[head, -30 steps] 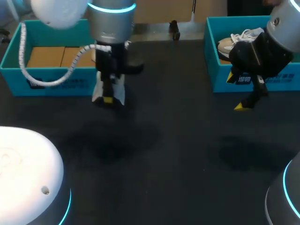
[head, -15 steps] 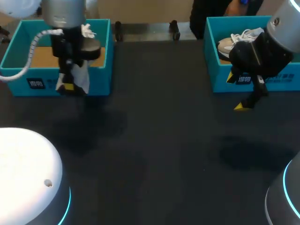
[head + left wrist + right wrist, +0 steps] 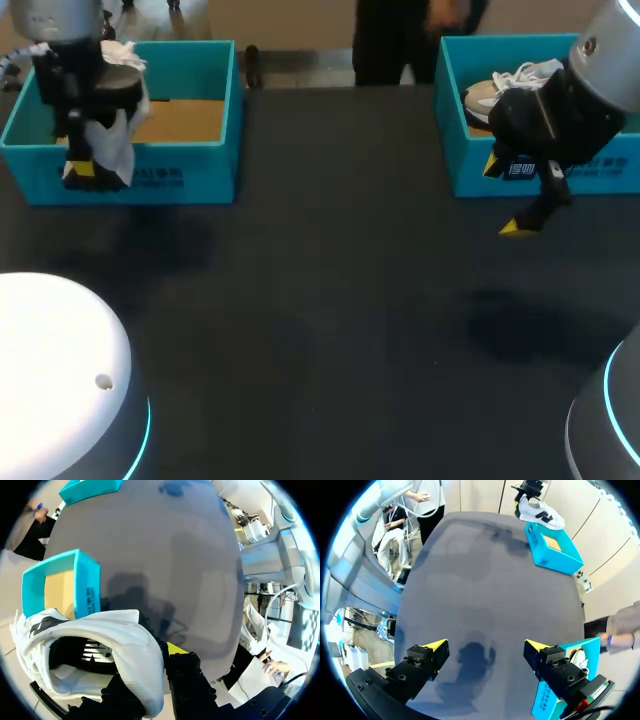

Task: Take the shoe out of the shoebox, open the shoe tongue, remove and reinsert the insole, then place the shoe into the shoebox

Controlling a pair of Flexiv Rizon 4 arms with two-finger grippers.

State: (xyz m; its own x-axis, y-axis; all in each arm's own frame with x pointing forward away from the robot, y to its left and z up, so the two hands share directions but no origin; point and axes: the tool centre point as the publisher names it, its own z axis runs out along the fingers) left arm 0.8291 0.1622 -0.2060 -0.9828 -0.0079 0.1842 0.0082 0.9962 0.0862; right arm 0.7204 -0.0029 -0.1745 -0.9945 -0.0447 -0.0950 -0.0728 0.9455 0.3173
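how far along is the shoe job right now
Near the end, it seems. The left gripper holds the white shoe at the front wall of the left shoebox; the box floor is bare, so placing it inside remains. Whether the insole is back in, I cannot tell. The right gripper hangs open.

left fingers (image 3: 82,173) with shoe (image 3: 115,140) | swung left | now at left shoebox (image 3: 190,165) front

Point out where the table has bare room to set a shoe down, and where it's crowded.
Bare: the wide table stretch between the left shoebox and right shoebox, and everything nearer the robot. Crowded: the left gripper holds a white shoe over the left shoebox's front wall; the open right gripper hangs before the right shoebox, which holds another shoe.
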